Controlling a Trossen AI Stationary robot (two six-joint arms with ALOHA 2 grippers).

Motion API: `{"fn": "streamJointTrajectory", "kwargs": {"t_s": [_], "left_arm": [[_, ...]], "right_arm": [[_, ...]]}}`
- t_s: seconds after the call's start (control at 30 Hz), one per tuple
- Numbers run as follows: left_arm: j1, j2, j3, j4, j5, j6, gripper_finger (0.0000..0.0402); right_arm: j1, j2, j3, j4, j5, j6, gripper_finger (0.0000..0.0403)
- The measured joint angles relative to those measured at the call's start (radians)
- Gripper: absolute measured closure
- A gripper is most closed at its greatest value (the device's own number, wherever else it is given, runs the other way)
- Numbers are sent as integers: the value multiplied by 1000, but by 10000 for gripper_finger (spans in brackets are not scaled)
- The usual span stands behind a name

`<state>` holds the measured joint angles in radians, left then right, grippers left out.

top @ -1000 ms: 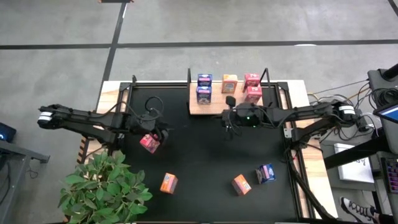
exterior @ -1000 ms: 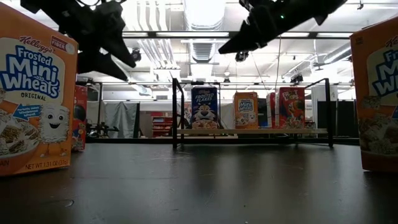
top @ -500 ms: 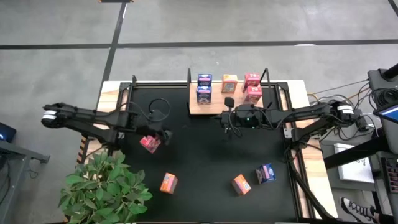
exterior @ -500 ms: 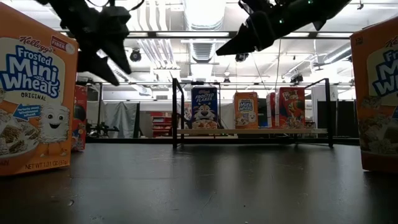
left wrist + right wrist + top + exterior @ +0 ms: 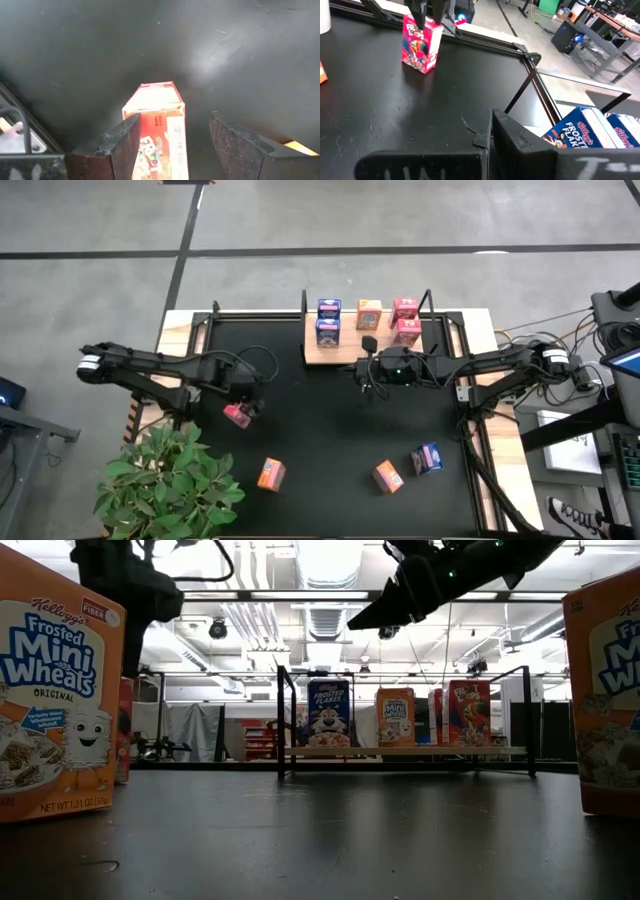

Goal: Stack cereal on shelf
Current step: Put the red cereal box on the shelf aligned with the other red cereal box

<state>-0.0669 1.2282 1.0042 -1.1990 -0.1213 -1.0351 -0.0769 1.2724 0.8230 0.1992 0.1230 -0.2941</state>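
Note:
A red-pink cereal box (image 5: 238, 416) stands upright on the black mat at the left; it also shows in the left wrist view (image 5: 156, 107) and the right wrist view (image 5: 422, 44). My left gripper (image 5: 241, 402) is open right above it, one finger (image 5: 107, 147) close beside the box and the other (image 5: 240, 145) well off it. The wooden shelf (image 5: 350, 352) at the far edge carries two blue boxes (image 5: 328, 320), an orange one (image 5: 369, 313) and two red-pink ones (image 5: 405, 320). My right gripper (image 5: 369, 378) hovers just in front of the shelf. My left gripper comes down from above with its fingers on either side of the red-pink box's top end (image 5: 155, 95). One finger lies close against one side of the box. I cannot tell whether it touches. The box stands on the mat.
Two orange boxes (image 5: 271, 474) (image 5: 388, 477) and a blue box (image 5: 427, 458) stand loose on the near part of the mat. A green plant (image 5: 165, 480) sits at the near left corner. Black frame rails (image 5: 462, 380) run along the mat's sides.
My left gripper has gone toward the table's left edge and down, until its open fingers stand over the red-pink box. The box has stayed upright on the mat.

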Motion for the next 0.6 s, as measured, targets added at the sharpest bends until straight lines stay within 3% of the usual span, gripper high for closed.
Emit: {"fn": "streamJointTrajectory", "kwargs": {"t_s": [0.33,0.6], "left_arm": [[0,-16,3,-12,37,-11,183],[-10,-18,73,-97,7,-24,179]], "right_arm": [[0,0,0,1,0,7,394],[0,0,0,1,0,21,394]]}}
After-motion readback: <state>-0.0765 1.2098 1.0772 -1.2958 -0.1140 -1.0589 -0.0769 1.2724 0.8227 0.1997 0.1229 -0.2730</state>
